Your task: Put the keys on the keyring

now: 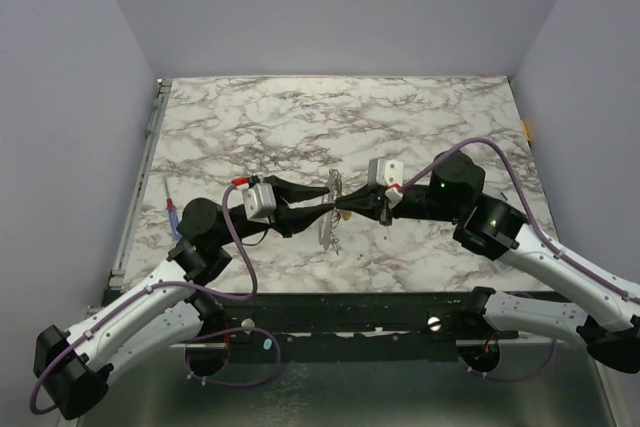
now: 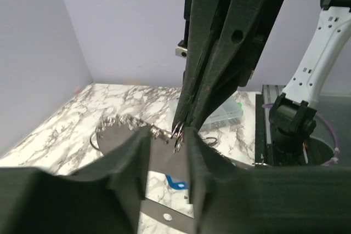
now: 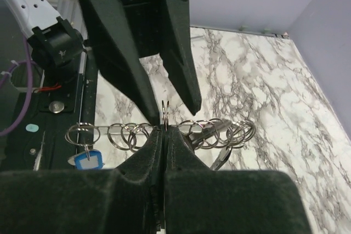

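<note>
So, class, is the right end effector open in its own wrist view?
No, the right end effector has its fingers pressed together on a thin metal ring.

Lit evenly from overhead, throwing only faint soft shadows on the grey-veined white marble tabletop [image 1: 420, 112]. Sharp from above. Blurred, near-black on matte black plastic fingers [image 2: 126, 168] close to both wrist lenses; glints along the thin steel keyrings [image 3: 208, 132].

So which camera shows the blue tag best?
The right wrist view: the blue tag shows whole, by the end ring. The left wrist view shows only a blue sliver between the left jaws; from the top it is too small to see.
</note>
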Controlling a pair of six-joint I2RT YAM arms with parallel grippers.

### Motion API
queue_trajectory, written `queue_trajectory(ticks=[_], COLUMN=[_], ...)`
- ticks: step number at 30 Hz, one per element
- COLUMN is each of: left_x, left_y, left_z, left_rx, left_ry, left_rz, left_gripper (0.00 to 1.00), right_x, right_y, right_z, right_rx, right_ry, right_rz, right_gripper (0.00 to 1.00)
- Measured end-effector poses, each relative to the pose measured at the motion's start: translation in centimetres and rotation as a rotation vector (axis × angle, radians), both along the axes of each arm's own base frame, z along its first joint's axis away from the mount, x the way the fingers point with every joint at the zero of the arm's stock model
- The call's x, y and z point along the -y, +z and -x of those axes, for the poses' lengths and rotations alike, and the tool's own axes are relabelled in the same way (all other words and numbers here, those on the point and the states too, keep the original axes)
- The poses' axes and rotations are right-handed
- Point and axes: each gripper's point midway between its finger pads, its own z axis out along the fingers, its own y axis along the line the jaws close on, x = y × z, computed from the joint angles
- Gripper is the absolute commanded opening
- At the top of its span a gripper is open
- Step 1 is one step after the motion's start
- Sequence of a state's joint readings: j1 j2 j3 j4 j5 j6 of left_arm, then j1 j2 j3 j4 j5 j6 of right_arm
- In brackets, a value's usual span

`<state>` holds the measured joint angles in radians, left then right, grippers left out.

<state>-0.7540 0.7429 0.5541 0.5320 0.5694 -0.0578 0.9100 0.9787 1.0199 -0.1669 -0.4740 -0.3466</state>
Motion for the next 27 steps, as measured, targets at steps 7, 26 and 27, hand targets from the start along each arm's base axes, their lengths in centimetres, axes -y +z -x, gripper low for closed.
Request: queue_trajectory(ticks=[7, 26, 27], left_x=[-0.8, 1.1, 1.1], left_y=[0.9, -1.9, -2.3], left_z=[0.5, -2.4, -2.5], left_rx=[0.004, -0.088, -0.090], left_ry=[0.019, 0.020, 0.017], left_rz=[0.004, -0.399, -0.413], left_gripper=[0.56, 0.36, 0.35], right_x=[0.2, 2.1, 2.2], right_y=[-1.5, -1.9, -2.0], right_z=[-0.4, -1.9, -1.9], right_rx=[-0.001, 0.017, 0.014], right_ry=[-0.009, -0.080, -0.082], right_rz=[0.081, 0.301, 0.314], right_gripper=[0.01, 0.01, 0.01])
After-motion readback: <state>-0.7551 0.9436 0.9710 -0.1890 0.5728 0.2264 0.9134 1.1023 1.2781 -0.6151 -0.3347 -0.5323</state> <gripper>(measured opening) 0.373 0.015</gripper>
